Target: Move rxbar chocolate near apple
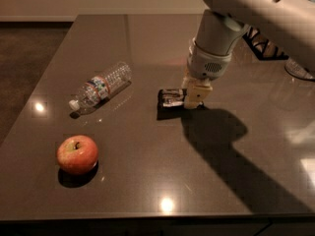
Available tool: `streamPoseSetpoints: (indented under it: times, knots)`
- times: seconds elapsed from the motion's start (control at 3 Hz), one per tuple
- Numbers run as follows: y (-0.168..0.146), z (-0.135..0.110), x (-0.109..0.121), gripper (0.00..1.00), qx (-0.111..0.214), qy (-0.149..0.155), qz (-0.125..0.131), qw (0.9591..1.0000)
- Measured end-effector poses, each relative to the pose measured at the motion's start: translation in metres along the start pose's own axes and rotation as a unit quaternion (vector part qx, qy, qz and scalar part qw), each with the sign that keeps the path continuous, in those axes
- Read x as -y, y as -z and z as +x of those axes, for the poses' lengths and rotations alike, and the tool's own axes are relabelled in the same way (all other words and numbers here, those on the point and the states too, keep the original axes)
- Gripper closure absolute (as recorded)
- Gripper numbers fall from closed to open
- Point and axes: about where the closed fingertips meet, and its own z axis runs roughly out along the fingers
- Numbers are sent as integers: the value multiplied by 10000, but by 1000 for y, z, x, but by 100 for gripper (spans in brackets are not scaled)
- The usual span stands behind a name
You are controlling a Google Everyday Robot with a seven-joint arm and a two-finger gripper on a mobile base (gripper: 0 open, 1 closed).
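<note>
The rxbar chocolate [171,98], a small black wrapper bar with pale lettering, is near the table's middle, a little above its own dark shadow. My gripper [193,100] comes down from the white arm at upper right and is shut on the bar's right end. The red apple [77,154] with yellowish patches and a short stem sits at the front left of the table, well to the left of and nearer than the bar.
A clear plastic water bottle [100,88] lies on its side left of the bar, between it and the table's left edge. The dark glossy table [147,181] ends close in front. A dark object [263,45] sits at the far right behind the arm.
</note>
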Motion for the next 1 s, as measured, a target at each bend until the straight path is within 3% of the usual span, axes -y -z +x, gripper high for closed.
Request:
streamPoseSetpoints:
  times: [0.67, 1.0]
  knots:
    - [45, -68, -70, 100, 627, 485, 246, 9965]
    - [38, -90, -89, 100, 663, 609, 160, 9958]
